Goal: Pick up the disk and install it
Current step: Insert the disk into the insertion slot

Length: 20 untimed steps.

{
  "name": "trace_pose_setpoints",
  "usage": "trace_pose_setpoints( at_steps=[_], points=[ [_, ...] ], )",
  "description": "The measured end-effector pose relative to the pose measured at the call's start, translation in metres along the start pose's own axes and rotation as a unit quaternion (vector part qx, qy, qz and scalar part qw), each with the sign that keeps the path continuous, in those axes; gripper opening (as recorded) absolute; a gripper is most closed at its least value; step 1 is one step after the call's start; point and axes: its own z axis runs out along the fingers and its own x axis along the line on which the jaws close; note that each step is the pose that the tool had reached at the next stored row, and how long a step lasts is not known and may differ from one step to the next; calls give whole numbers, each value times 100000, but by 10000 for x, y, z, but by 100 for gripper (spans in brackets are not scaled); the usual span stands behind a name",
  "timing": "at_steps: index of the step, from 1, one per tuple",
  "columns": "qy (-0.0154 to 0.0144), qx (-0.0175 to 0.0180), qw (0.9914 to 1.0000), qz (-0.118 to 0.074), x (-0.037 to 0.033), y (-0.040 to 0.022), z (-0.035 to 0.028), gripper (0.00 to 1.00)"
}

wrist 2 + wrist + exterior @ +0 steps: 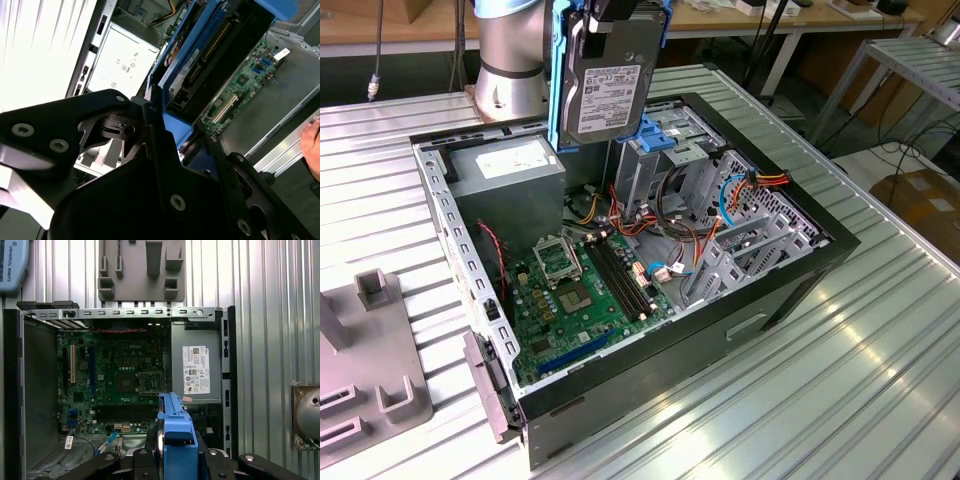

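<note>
The hand (607,14) is clenched on the disk (610,85), gripping it from above by the top of its blue carrier bracket (557,90). The disk hangs upright in the air over the open computer case (800,270), its white label facing the exterior view. In that view its lower end sits above the gap between the grey power supply (510,170) and the metal drive cage (665,140) with the blue plastic top, clear of both.

In the second wrist view the black fingers (150,120) close on either side of the bracket, with the disk (200,60) pointing down towards the case. The first wrist view looks straight down past the bracket (175,435) onto the green motherboard (120,375) and the power supply (196,365) beside it.

The case lies on its side on a ribbed metal tabletop (840,380), with the side panel off. A grey fixture (370,380) rests on the tabletop just off the case's rear end, and the arm's base (505,60) stands behind the case. A person's fingers (311,145) show near the case's rim in the second wrist view.
</note>
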Motion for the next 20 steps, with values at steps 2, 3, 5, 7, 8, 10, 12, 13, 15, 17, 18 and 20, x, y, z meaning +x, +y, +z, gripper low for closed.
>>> trace_pose_setpoints(
  at_steps=[2, 3, 5, 7, 8, 10, 12, 13, 15, 17, 18, 20],
  points=[
    [-5, 2, 100000, 2, 2, -3, 0, 37],
    [1, 0, 100000, -1, 21, -4, -1, 37],
    [-1, 0, 100000, 1, 59, -5, -1, 37],
    [-2, 0, 100000, -1, 61, -5, -1, 37],
    [0, 0, 100000, 0, 63, -5, -2, 37],
    [-4, 3, 100000, -1, 66, -5, -1, 37],
    [-1, 0, 100000, 2, 72, -5, -2, 37],
    [-2, 1, 100000, 0, 75, -5, -2, 37],
    [0, 1, 100000, 1, 80, -5, -2, 37],
    [-2, 0, 100000, 0, 86, -6, -2, 37],
    [0, 0, 100000, -1, 90, -6, -2, 37],
    [-3, 3, 100000, 1, 102, -6, -2, 37]
  ],
)
